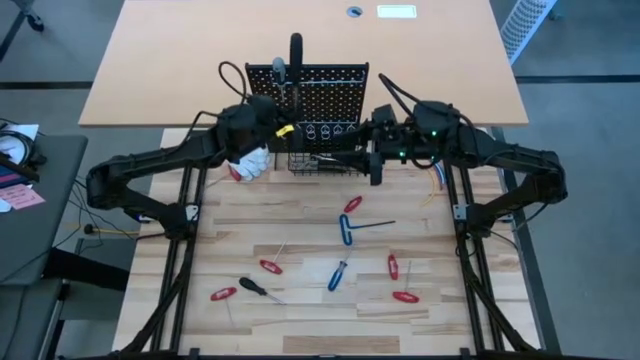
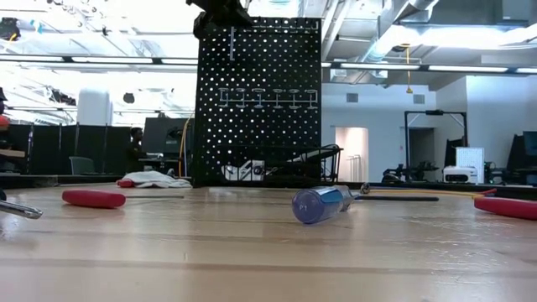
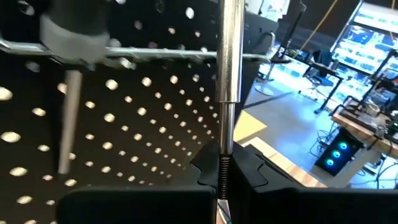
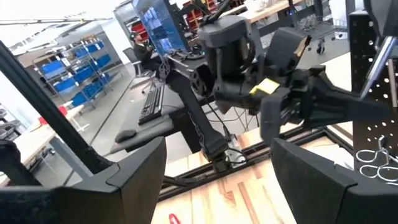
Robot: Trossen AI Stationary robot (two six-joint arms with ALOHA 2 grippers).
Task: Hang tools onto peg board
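- The left gripper [image 3: 222, 180] is up at the top left of the upright black perforated metal peg board [image 1: 335, 90], its dark fingers [image 3: 252, 168] closed on the silver shaft of a tool [image 3: 229, 56], probably a screwdriver.
- That shaft stands close against the board face and crosses a thin silver hook bar [image 3: 161, 55]; beside it a grey-collared tool [image 3: 73, 37] already hangs there.
- To do this well, I judge the arm should keep the shaft upright and let go only once the tool is seated on the bar, without knocking its neighbour.
- The right gripper [image 4: 217, 168] waits just right of the board with its fingers spread wide, holding nothing.
- On the light wooden slatted tabletop [image 1: 300, 215], red-handled screwdrivers [image 1: 271, 266], a black-handled one [image 1: 250, 286], a blue-handled one [image 1: 338, 276] and a blue T-shaped hex key [image 1: 346, 230] lie well apart from the board.
- A white glove [image 1: 253, 160] lies under the left arm; the black wire basket [image 1: 325, 162] sits at the board's foot.
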